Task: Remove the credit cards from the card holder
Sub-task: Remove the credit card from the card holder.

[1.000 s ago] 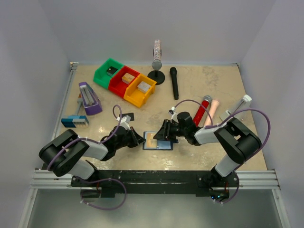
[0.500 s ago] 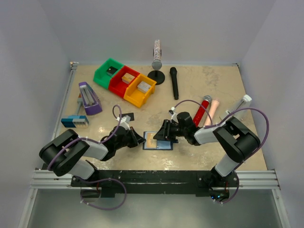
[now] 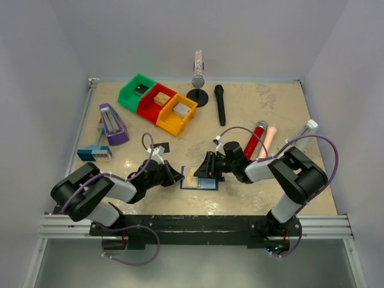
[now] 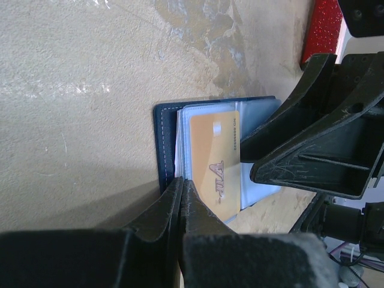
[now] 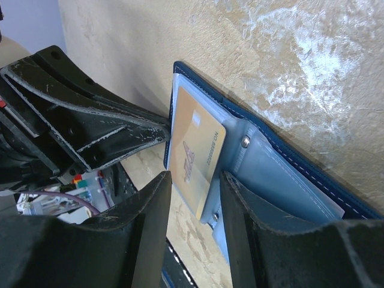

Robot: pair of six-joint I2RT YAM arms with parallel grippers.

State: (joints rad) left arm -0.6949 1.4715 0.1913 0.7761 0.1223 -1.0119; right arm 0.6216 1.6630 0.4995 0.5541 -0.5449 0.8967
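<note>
The card holder (image 4: 163,141) lies open on the worktop (image 4: 84,90) just ahead of the left hand (image 4: 182,180), whose fingers are pressed together at its edge, while the right hand (image 5: 193,175), fingers apart, straddles the tan-gold card (image 4: 215,162) still pocketed.

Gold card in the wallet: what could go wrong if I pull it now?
1. The gold card sits in its pocket; the open right gripper over its end could pinch the pocket layer too.
2. Only the tip of the shut left gripper is at the edge of the wallet, so the wallet might slide along with the card.
3. The two grippers are close together and could collide.
</note>
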